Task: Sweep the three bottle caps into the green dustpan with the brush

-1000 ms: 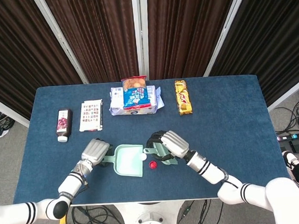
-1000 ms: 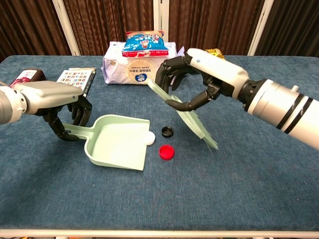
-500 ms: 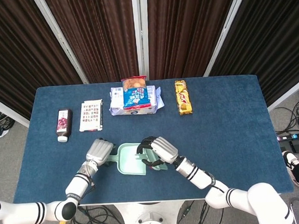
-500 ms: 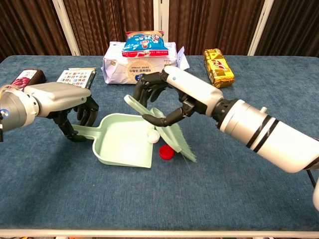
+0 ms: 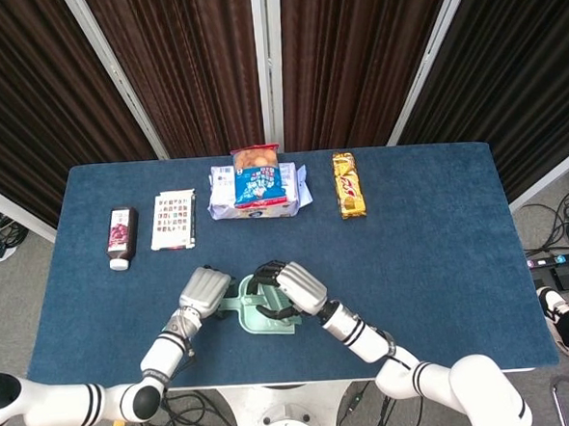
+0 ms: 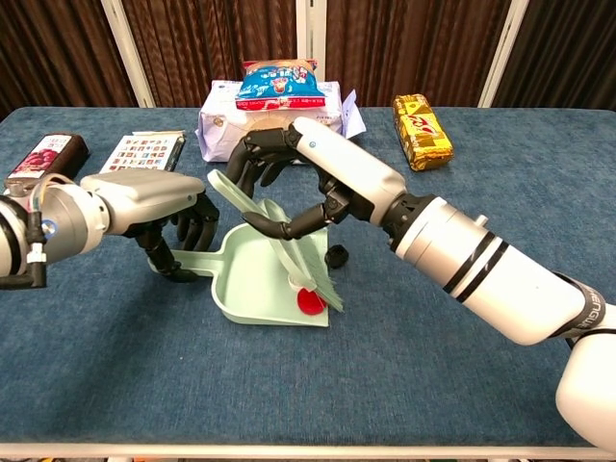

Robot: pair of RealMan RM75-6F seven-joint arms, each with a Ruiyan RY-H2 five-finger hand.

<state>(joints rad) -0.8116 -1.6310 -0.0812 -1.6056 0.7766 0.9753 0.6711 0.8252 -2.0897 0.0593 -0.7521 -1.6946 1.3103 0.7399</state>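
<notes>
My left hand (image 6: 178, 223) (image 5: 204, 292) grips the handle of the green dustpan (image 6: 245, 289) (image 5: 272, 325) on the blue table. My right hand (image 6: 289, 178) (image 5: 284, 288) holds the pale green brush (image 6: 306, 260), and its bristles slant down into the mouth of the pan. A red cap (image 6: 309, 300) lies just inside the pan's open edge. A white cap (image 6: 292, 282) shows partly behind the bristles. The black cap (image 6: 336, 257) rests on the table just right of the pan, outside it. In the head view the hands hide the caps.
Along the far side lie a purple bottle (image 5: 121, 236), a booklet (image 5: 174, 219), a white tissue pack with a blue snack bag (image 5: 256, 186) on it and a gold snack bar (image 5: 348, 184). The table's near edge (image 5: 276, 382) is in front of the pan.
My right hand swept the brush left into the pan's mouth, carrying the red and white caps in. The left hand slid the pan rightward. The black cap stayed outside.
</notes>
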